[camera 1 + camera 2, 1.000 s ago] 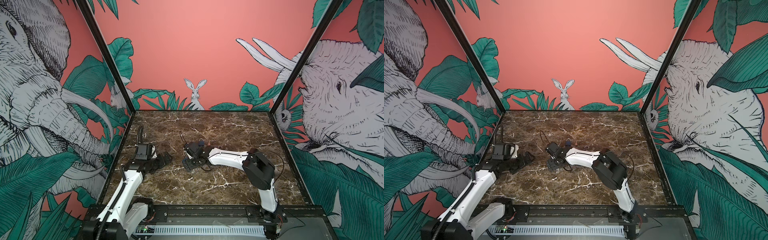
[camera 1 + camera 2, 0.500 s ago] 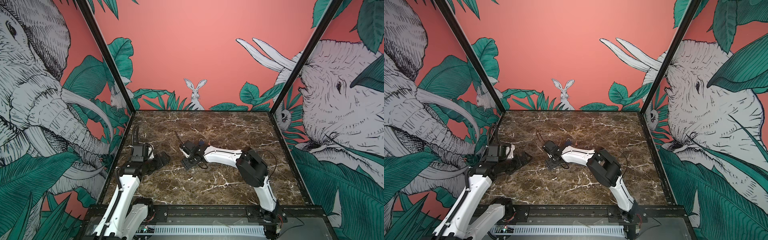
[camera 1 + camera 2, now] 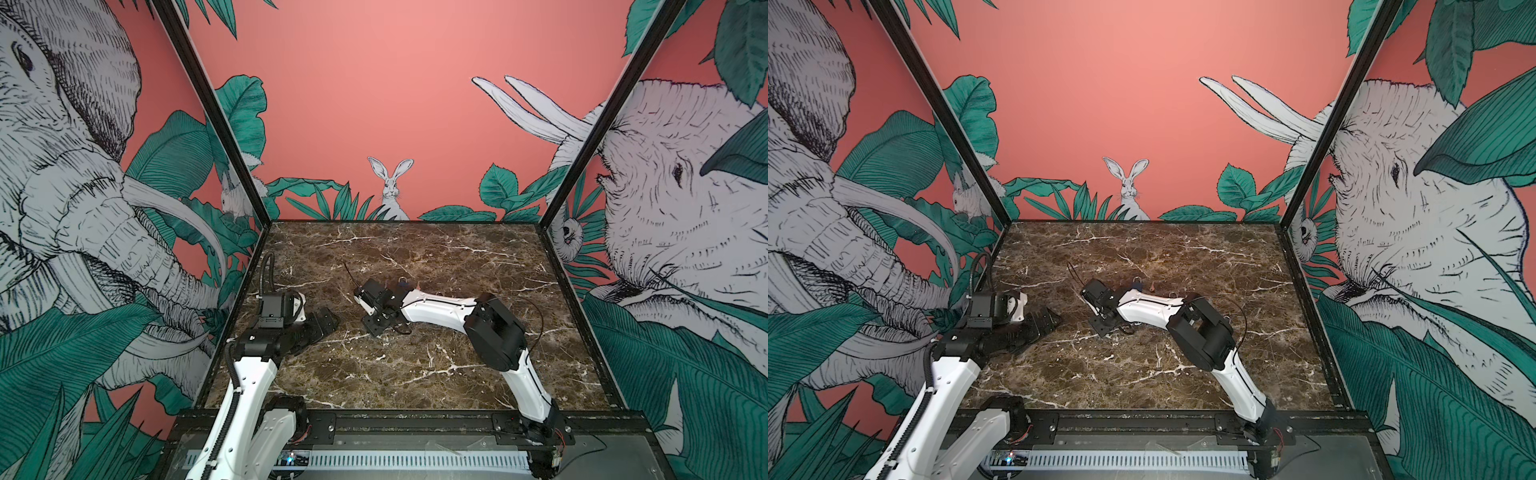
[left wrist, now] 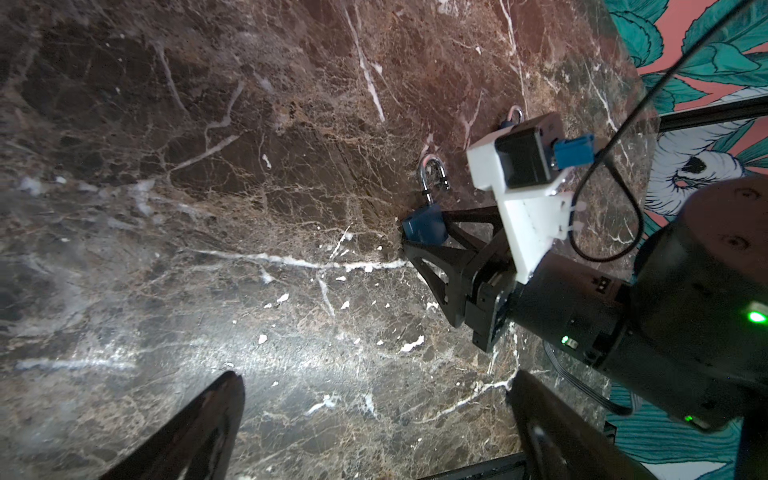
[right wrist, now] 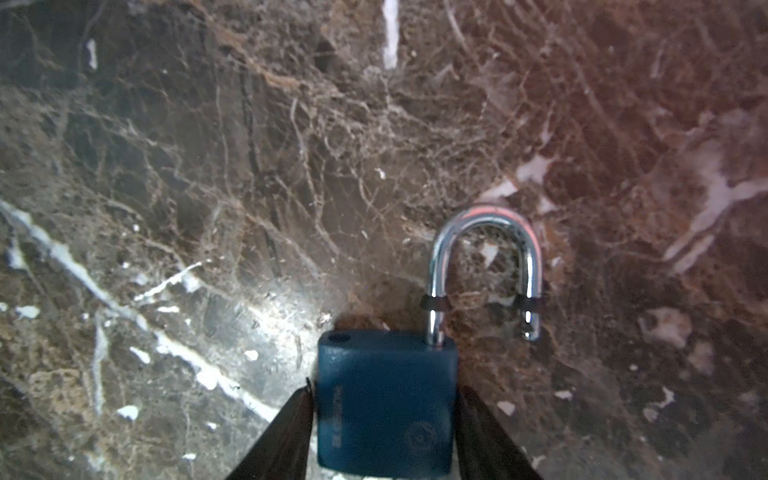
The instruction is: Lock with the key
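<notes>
Your right gripper (image 5: pixel 384 388) is clamped on the dark blue, square-bodied metal padlock (image 5: pixel 386 419): in the right wrist view its two black fingers (image 5: pixel 286 440) lie against the two opposite sides of the lock body. The padlock lies flat on the brown, white-veined marble tabletop (image 3: pixel 415 365), near the middle of the table and a little left of centre. Its chrome U-shaped shackle (image 5: pixel 486 257) stands open. One leg sits in the body, the free leg hangs off to the side clear of it, and the empty shackle hole (image 5: pixel 338 337) shows at the other top corner.

Your left gripper (image 4: pixel 376 376) is spread wide with nothing between its fingers. It is held well above the marble on the left side of the table, well apart from the padlock and facing it.

Just beyond your right wrist, a small silvery ring with a blue piece (image 4: pixel 513 116) lies on the marble. It is too small for you to tell whether it is the key
</notes>
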{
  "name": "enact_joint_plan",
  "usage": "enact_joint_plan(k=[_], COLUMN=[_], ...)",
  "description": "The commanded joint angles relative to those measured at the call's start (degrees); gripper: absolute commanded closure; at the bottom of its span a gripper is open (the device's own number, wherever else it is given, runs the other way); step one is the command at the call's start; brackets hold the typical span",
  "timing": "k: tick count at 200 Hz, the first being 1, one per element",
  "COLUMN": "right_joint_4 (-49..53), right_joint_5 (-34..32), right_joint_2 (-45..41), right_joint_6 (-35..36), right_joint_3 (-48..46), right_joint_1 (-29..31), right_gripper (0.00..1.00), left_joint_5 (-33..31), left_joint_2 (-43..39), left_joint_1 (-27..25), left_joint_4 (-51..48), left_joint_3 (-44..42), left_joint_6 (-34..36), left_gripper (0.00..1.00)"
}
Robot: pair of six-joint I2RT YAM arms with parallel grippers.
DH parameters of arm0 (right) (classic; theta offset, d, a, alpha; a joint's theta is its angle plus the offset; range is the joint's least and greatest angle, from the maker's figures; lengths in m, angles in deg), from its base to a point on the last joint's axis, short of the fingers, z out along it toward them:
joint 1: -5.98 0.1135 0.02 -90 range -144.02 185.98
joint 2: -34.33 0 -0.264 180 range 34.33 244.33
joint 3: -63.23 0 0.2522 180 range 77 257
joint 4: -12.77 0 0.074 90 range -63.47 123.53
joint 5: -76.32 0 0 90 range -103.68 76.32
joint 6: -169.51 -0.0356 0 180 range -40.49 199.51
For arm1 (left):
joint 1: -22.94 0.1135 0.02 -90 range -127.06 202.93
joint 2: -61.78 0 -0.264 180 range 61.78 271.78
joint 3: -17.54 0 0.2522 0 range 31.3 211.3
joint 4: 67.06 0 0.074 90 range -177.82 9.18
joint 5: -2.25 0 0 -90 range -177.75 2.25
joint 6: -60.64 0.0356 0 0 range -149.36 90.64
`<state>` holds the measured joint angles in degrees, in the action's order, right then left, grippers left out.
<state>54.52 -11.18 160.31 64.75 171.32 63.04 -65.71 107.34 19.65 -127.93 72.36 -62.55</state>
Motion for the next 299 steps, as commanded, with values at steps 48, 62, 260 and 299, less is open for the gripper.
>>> enact_joint_plan(k=[48, 62, 260, 299], right_joint_4=[-0.6, -1.5, -10.6, -10.9], right_joint_5=[0.3, -0.1, 22.1, 22.1], right_joint_2=[-4.1, -6.6, -33.8, -35.6], right_joint_6=[4.9, 6.6, 0.3, -0.6], right_joint_3=[-4.5, -5.3, -18.7, -18.2], right_joint_1=[0.4, 0.2, -0.4, -0.4], right_gripper=[0.78, 0.82, 0.89, 0.89], left_joint_5=[4.9, 6.8, 24.9, 25.3], left_joint_2=[-0.9, -1.4, 8.9, 10.0], left_joint_1=[0.7, 0.7, -3.3, -7.4], left_joint_4=[1.5, 3.5, 43.0, 46.8], left_joint_3=[-1.4, -2.6, -8.3, -9.2], left_joint_6=[-0.1, -0.6, -5.8, -7.7], left_gripper=[0.01, 0.02, 0.06, 0.11])
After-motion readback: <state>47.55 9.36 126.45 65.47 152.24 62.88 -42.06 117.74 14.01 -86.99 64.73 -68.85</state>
